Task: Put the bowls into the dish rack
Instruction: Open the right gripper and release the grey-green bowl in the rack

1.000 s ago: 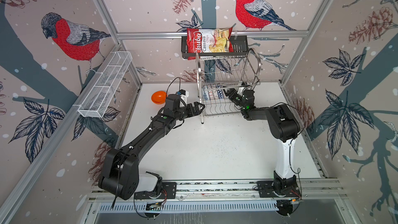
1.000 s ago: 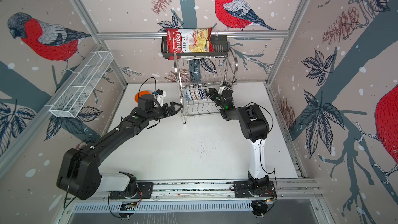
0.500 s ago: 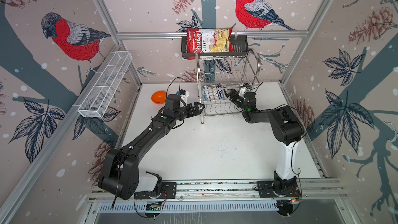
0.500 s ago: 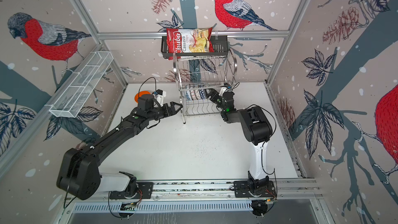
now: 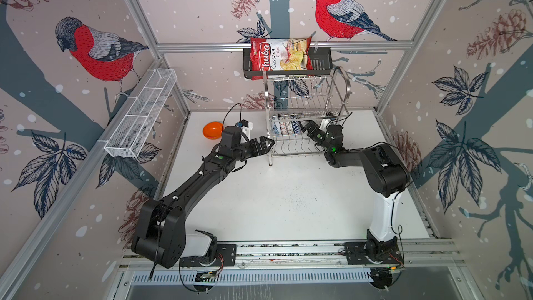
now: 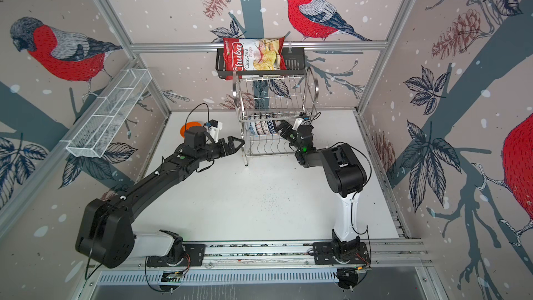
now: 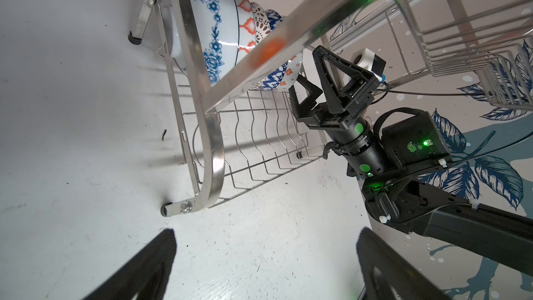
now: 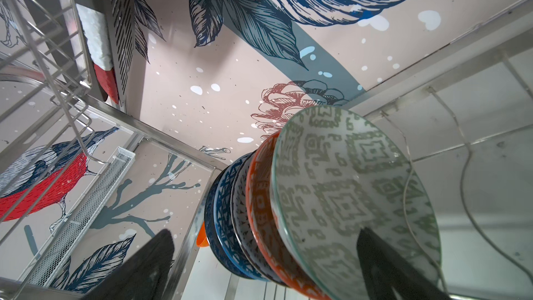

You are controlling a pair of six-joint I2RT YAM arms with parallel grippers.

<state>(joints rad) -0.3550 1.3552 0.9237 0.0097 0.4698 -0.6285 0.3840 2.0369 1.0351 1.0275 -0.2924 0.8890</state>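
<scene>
The steel-wire dish rack (image 5: 307,111) (image 6: 277,105) stands at the back of the table. Several bowls (image 5: 285,126) (image 6: 261,126) stand on edge in its lower tier. In the right wrist view the grey-green patterned bowl (image 8: 346,191) is the nearest one, with the red-white bowl (image 8: 259,212) behind it. My right gripper (image 8: 265,255) (image 5: 305,129) is open, reaching into that tier with its fingers either side of the row. The blue-floral bowl (image 7: 213,30) is at the row's other end. The orange bowl (image 5: 212,130) lies on the table left of the rack. My left gripper (image 5: 266,144) (image 7: 265,243) hovers open and empty by the rack's front left leg.
A black shelf (image 5: 317,62) with a chips bag (image 5: 281,56) hangs on the back wall just above the rack. A long white mesh basket (image 5: 141,113) is fixed to the left wall. Patterned walls close in the white table (image 5: 274,197) on three sides.
My right gripper's jaws have spread wide by the grey-green bowl, which stands in the row. The left arm has not moved.
</scene>
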